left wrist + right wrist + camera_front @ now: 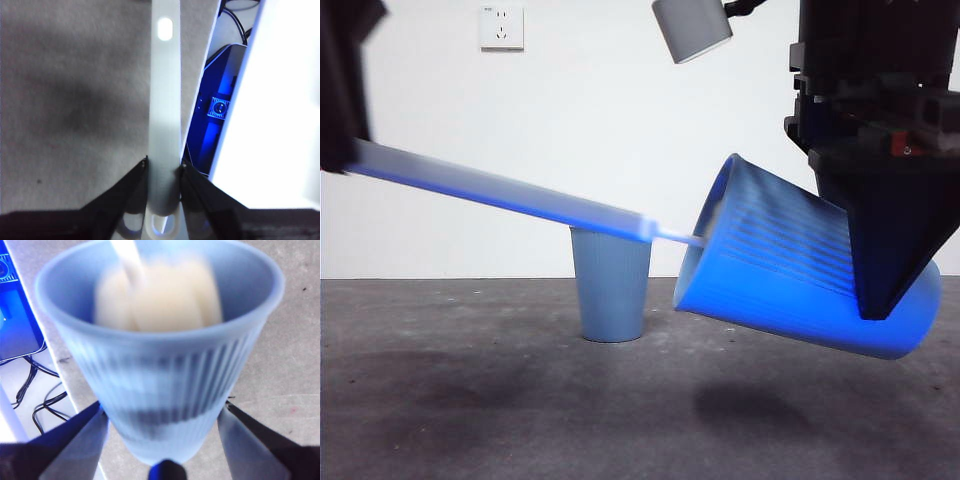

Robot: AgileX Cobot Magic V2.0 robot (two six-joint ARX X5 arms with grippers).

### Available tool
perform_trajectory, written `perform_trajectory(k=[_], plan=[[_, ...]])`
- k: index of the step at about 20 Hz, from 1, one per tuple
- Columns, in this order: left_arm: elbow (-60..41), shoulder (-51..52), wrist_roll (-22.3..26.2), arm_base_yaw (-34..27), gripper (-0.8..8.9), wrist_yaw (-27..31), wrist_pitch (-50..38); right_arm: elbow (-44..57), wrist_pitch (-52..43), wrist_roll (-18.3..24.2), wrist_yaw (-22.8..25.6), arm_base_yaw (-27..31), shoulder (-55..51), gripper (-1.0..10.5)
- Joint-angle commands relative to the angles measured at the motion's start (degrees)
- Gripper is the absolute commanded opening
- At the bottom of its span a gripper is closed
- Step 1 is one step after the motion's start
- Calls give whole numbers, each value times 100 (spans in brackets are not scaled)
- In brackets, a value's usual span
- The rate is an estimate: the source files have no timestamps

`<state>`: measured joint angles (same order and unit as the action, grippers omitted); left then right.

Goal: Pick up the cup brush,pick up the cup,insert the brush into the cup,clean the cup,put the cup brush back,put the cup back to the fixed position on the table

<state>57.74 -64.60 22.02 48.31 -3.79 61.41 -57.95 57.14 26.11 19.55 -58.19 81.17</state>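
My right gripper (885, 290) is shut on the blue ribbed cup (800, 265), holding it tipped on its side above the table (470, 400), mouth toward the left. In the right wrist view the cup (160, 365) sits between both jaws, and the brush's cream sponge head (160, 295) is blurred inside it. The cup brush (510, 195) slants from the upper left down into the cup's mouth. My left gripper (164, 167) is shut on the brush's pale handle (165, 100); its arm (340, 80) shows dark at the upper left.
A second blue cup (610, 285) stands upright on the table behind the brush handle. A wall socket (501, 27) is on the white wall. Beyond the table's edge lie cables and a blue-lit device (215, 115).
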Motion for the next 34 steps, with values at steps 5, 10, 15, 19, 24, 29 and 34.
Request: perform_trajectory(k=[5,10,15,19,24,29,34], plan=[[-22,-887,-76,-22,-9,-271,-859,-9,-236,-35,-221,-31,42,-17],[-22,-1104,-76,0,-9,-260,-946,-9,-188,-37,-219,-31,42,-17],[-22,-984,-72,-131,-9,-68,-299,-9,-155,-37,-219,-28,42,-17],[-22,-632,-74,-326,-9,-63,-116,-9,-131,-37,-219,-28,42,-17],[-24,-26,-74,-715,-9,243,367,-9,-118,-37,-216,-28,42,-16],[-24,739,-98,-1296,-9,278,645,-9,-122,-44,-216,-28,42,-17],[-24,1596,-125,-1672,-9,275,1172,-9,-184,-63,-219,-28,42,-16]])
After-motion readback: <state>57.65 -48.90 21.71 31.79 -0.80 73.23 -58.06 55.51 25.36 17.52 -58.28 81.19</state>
